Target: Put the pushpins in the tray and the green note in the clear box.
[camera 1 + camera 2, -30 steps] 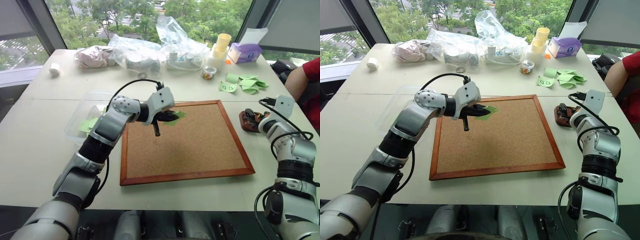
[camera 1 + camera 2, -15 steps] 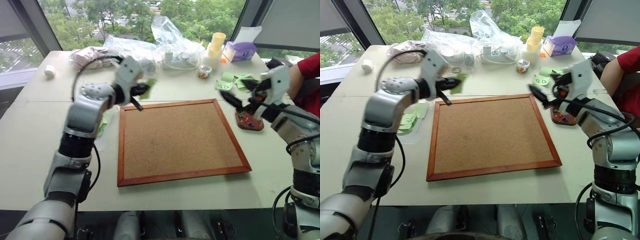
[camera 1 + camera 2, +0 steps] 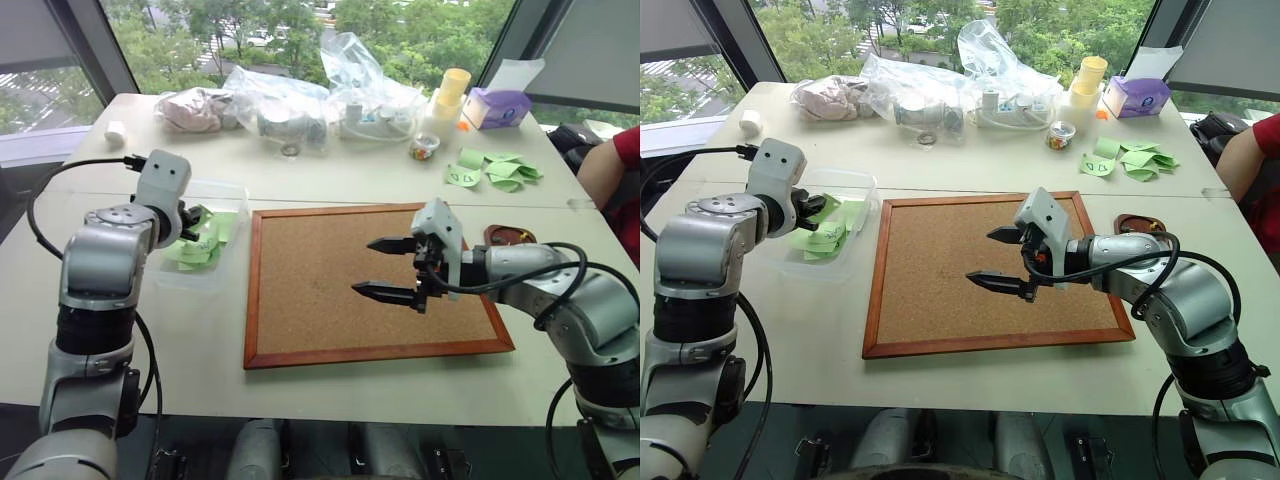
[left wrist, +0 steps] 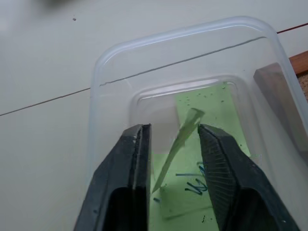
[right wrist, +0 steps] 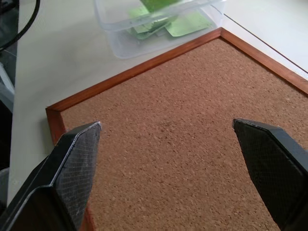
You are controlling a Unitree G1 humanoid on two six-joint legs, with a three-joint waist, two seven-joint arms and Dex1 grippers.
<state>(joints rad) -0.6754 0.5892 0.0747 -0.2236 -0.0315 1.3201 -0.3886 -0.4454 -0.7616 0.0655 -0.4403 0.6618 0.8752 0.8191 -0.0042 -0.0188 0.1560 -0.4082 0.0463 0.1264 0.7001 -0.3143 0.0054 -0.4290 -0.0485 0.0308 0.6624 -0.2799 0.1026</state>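
Note:
My left gripper point(image 4: 174, 129) hangs over the clear box point(image 4: 110, 62), at the table's left beside the corkboard. Its fingers stand open, and the green note point(image 4: 180, 139) stands curled on edge, loose between them, above other green notes lying flat on the box's floor. In the head views the same gripper point(image 3: 192, 215) points into the clear box point(image 3: 855, 180). My right gripper point(image 3: 362, 267) hovers wide open and empty over the middle of the corkboard. The dark tray point(image 3: 505, 236) peeks out behind my right forearm. The pushpins are hidden.
The wood-framed corkboard point(image 3: 330, 290) fills the table's middle. At the back lie crinkled plastic bags point(image 3: 300, 100), yellow cups point(image 3: 445, 95), a purple tissue box point(image 3: 500, 105) and a heap of green notes point(image 3: 495, 168). A person's red sleeve point(image 3: 625, 150) shows at the right edge.
My left gripper carried the green note left from over the corkboard to the clear box and opened. My right gripper swung left from the tray to over the corkboard, still open.

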